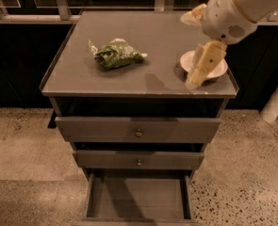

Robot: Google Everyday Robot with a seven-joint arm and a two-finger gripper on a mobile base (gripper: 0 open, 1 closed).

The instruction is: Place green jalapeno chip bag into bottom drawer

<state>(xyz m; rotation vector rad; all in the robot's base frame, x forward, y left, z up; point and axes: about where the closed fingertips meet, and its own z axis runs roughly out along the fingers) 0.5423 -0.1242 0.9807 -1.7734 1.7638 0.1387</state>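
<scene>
The small crumpled green jalapeno chip bag [117,54] lies on the flat grey cabinet surface [143,32], left of centre and a little nearer than the middle, with its whitish end pointing right. Nothing is holding it. At the right edge of the same surface sits a round cream bowl [185,62], well apart from the bag.

The robot's rounded white arm [237,8] reaches in from the upper right. Its claw [188,51] hangs over the right side of the surface with its two cream fingers spread apart and nothing between them. The nearer finger [205,64] slants down across the bowl. Whether it touches the bowl is hard to say from this angle.

Below the surface, the grey top drawer [138,128] and the grey middle drawer [138,160], each with a small round knob, stand slightly out. The wide flat grey bottom drawer [138,197] is pulled fully out towards the near side, over a speckled stone floor [20,140].
</scene>
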